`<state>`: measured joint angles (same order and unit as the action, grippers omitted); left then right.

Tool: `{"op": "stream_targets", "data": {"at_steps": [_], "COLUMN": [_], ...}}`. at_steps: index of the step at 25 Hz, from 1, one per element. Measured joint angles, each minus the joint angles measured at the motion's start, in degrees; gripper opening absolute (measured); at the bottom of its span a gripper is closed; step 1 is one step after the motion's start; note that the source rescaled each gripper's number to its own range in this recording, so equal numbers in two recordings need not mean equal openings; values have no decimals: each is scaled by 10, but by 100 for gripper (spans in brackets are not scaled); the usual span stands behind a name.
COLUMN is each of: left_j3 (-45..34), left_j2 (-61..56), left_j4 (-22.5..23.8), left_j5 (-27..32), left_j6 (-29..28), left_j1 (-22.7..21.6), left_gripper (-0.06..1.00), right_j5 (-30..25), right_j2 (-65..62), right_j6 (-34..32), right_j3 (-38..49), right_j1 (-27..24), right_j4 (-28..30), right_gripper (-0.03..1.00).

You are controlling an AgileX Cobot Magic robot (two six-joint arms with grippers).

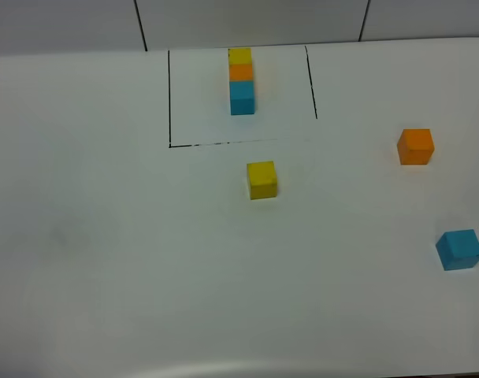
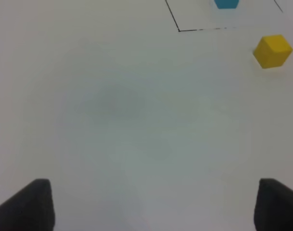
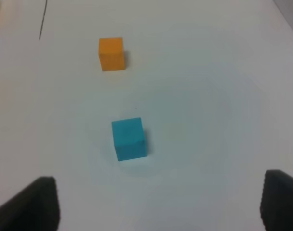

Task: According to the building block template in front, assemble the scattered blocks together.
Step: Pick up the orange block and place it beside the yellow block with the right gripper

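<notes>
The template (image 1: 241, 80) is a row of yellow, orange and blue joined cubes inside a black drawn outline at the table's far middle. The loose yellow cube (image 1: 261, 179) sits just in front of the outline; it also shows in the left wrist view (image 2: 273, 50). The loose orange cube (image 1: 415, 146) is at the right and the loose blue cube (image 1: 459, 250) nearer the right edge. The right wrist view shows the blue cube (image 3: 129, 138) ahead of the orange cube (image 3: 111, 53). My left gripper (image 2: 151, 207) and right gripper (image 3: 158, 204) are open and empty, out of the exterior view.
The white table (image 1: 113, 236) carries the black outline (image 1: 169, 102), whose corner shows in the left wrist view (image 2: 179, 30). A grey panelled wall (image 1: 247, 20) runs behind the table's far edge.
</notes>
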<state>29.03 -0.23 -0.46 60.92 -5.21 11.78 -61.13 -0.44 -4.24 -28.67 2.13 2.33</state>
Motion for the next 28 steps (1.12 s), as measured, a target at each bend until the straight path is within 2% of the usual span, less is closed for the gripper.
{"op": "stream_targets", "data": {"at_steps": [5, 9, 11, 15, 19, 28], "left_j3": [-1, -1, -1, -1, -1, -1], "left_j2": [0, 0, 0, 0, 0, 0], "left_j4": [-35, -38, -38, -38, -38, -38], "left_j5": [1, 1, 1, 1, 1, 1], "left_j6": [36, 43, 44, 44, 45, 45], "left_j1": [0, -1, -14, -69, -89, -89], "left_gripper": [61, 52, 48, 42, 40, 39], "right_j5": [0, 0, 0, 0, 0, 0], "right_j2": [0, 0, 0, 0, 0, 0], "right_j6": [0, -1, -1, -1, -1, -1], "right_j3": [0, 0, 0, 0, 0, 0], "right_j1": [0, 0, 0, 0, 0, 0], "right_j4": [0, 0, 0, 0, 0, 0], "right_gripper": [70, 70, 70, 70, 70, 70]}}
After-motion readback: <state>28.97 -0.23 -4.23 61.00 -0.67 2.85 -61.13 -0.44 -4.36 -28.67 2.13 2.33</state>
